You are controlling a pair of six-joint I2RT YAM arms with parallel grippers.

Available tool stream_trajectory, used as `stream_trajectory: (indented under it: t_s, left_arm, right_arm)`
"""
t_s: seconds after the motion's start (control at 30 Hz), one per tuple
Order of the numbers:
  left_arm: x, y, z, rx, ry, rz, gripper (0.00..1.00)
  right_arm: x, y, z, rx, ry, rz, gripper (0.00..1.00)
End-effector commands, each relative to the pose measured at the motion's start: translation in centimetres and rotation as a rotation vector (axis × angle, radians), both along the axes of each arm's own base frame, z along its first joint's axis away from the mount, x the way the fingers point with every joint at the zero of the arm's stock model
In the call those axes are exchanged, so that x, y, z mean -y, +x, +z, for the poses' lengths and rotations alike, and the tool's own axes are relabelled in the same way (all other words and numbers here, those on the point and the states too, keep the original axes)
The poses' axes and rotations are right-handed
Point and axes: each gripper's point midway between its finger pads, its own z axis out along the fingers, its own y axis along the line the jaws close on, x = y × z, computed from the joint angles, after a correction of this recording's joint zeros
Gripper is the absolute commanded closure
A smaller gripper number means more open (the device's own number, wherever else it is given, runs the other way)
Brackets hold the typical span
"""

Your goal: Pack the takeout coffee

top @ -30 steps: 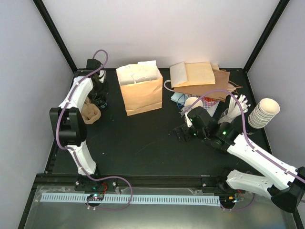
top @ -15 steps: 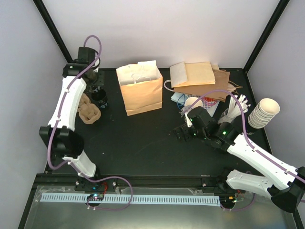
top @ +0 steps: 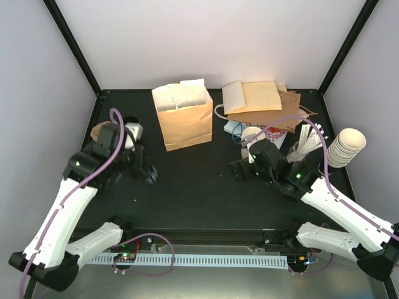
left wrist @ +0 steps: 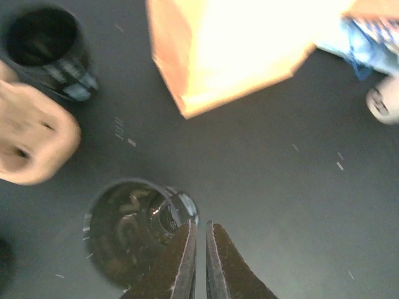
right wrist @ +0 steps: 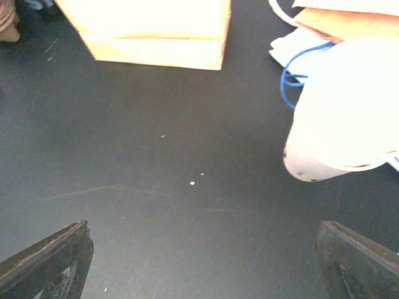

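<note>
No cup with a lid on it shows in any view. A lidless cream cup (top: 252, 134) stands right of the open brown paper bag (top: 184, 121); it also shows in the right wrist view (right wrist: 343, 112) and the left wrist view (left wrist: 383, 103). My left gripper (top: 148, 173) hangs over the table in front and left of the bag. Its fingers (left wrist: 201, 224) are nearly closed on the rim of a black cup (left wrist: 128, 230). My right gripper (top: 240, 169) is open and empty (right wrist: 202, 261), just in front and left of the cream cup.
A black cylinder with a pale label (top: 132, 129) (left wrist: 47, 47) and a brown pulp tray (top: 100, 132) (left wrist: 31, 143) sit at the left. Flat paper bags (top: 262, 99) lie at the back right. A stack of lidless cups (top: 343, 146) stands at the right edge.
My left arm has swung from the black cylinder at the back left to the table in front of it, with the black cup. My right gripper has shifted slightly towards the cream cup.
</note>
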Motion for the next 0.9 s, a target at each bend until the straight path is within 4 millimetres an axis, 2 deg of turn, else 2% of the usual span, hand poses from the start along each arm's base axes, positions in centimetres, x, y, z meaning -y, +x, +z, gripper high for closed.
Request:
stream_trajectory:
  t_s: [0.0, 0.2, 0.27, 0.33, 0.47, 0.6, 0.63, 0.7, 0.77, 0.87]
  left_arm:
    - [5.1, -3.1, -3.1, -0.074, -0.215, -0.069, 0.92]
    - [12.0, -5.7, -7.5, -0.147, -0.209, -0.202, 0.93]
    - [12.9, -5.7, -8.2, -0.148, -0.153, -0.197, 0.91]
    - [13.2, -5.6, -8.1, -0.135, -0.108, -0.198, 0.84]
    - [12.7, -4.8, -7.2, -0.097, -0.051, -0.188, 0.75]
    - [12.2, -4.6, -7.4, -0.081, -0.027, -0.189, 0.69]
    - [11.8, -4.7, -7.4, -0.084, -0.019, -0.177, 0.62]
    - [9.9, -4.8, -7.1, -0.086, 0.016, -0.113, 0.35]
    - [7.8, -5.0, -7.2, -0.087, 0.031, -0.037, 0.16]
    - [4.9, -5.7, -8.5, -0.15, 0.021, 0.09, 0.04]
  right_arm:
    - [1.3, 2.1, 1.0, 0.073, -0.011, -0.138, 0.0]
    - [1.6, 3.6, 0.8, 0.067, -0.091, -0.204, 0.0]
    - [1.2, 3.6, 0.7, 0.052, -0.084, -0.199, 0.0]
    - [0.8, 3.3, 0.5, 0.036, -0.061, -0.183, 0.0]
    - [0.1, 2.8, -0.1, 0.012, -0.024, -0.149, 0.0]
    - [-1.2, 2.1, -0.4, -0.021, 0.0, -0.071, 0.0]
    - [-1.6, 1.9, -0.5, -0.029, 0.006, -0.052, 0.0]
    - [-2.2, 1.7, -0.6, -0.043, 0.019, -0.02, 0.0]
    - [-2.4, 1.7, -0.6, -0.044, 0.023, -0.013, 0.0]
    - [-2.8, 1.8, -0.6, -0.046, 0.028, -0.002, 0.0]
